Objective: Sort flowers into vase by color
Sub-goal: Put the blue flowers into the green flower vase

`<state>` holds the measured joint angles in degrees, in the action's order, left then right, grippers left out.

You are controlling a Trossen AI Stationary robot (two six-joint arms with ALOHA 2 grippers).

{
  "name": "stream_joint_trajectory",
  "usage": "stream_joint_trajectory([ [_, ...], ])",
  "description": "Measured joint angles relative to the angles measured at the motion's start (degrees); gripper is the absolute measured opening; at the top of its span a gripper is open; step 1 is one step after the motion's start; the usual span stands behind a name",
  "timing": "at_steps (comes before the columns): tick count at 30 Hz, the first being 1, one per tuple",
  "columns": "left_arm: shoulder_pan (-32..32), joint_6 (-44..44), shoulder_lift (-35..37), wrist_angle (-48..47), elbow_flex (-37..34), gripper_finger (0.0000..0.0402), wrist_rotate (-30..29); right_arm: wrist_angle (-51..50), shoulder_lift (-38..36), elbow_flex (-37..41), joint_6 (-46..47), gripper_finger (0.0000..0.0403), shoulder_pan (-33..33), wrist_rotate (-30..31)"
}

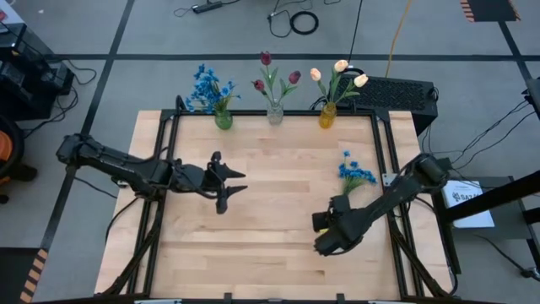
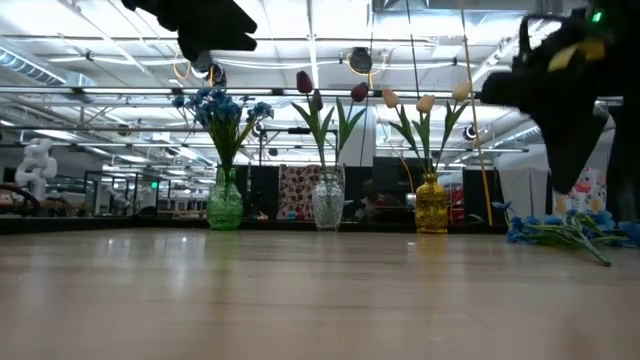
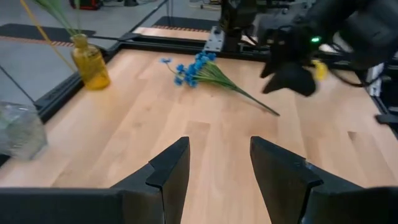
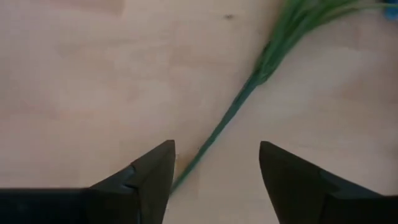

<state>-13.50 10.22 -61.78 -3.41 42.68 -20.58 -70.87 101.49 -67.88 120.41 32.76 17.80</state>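
Observation:
A bunch of small blue blossoms on a long green stem [image 1: 354, 175] lies flat on the table's right side, blossoms toward the far edge; it also shows in the left wrist view [image 3: 211, 74] and low view [image 2: 565, 230]. My right gripper [image 1: 327, 232] hovers open above the stem's free end [image 4: 214, 140], fingers on either side, not touching. My left gripper [image 1: 232, 186] waits open over the table's middle left. At the far edge stand a green vase with blue flowers [image 1: 218, 100], a clear vase with dark red tulips [image 1: 274, 93] and a yellow vase with cream tulips [image 1: 331, 95].
The three vases [image 2: 327, 200] stand in a row on the table's far edge. A black frame rail [image 1: 384, 169] runs along the table's right side beside the lying flower. Bare wood [image 1: 270, 245] stretches between the two arms.

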Motion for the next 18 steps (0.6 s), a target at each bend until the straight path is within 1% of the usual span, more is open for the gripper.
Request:
stream_joint_trajectory([
  [2,-1.11,0.02,-0.04,-0.22,0.00,0.0176,0.00,-1.09,2.25,0.00,4.64,0.0230,0.32,1.60],
  [5,-2.81,0.02,-0.04,-0.08,0.00,0.0176,-0.13,-3.06,5.41,0.02,8.95,0.0232,0.35,4.81],
  [11,-5.27,1.71,-0.04,-0.12,0.00,0.0176,-1.67,-6.22,11.38,0.07,9.68,0.0216,-1.47,6.51],
  [15,-6.78,3.04,-0.09,-0.13,0.00,0.0176,-2.22,-6.02,14.37,0.09,9.92,0.0200,-1.74,5.82],
  [18,-7.70,3.06,-0.11,-0.11,0.00,0.0176,-2.65,-3.86,16.57,0.09,10.08,0.0189,-1.77,5.73],
])
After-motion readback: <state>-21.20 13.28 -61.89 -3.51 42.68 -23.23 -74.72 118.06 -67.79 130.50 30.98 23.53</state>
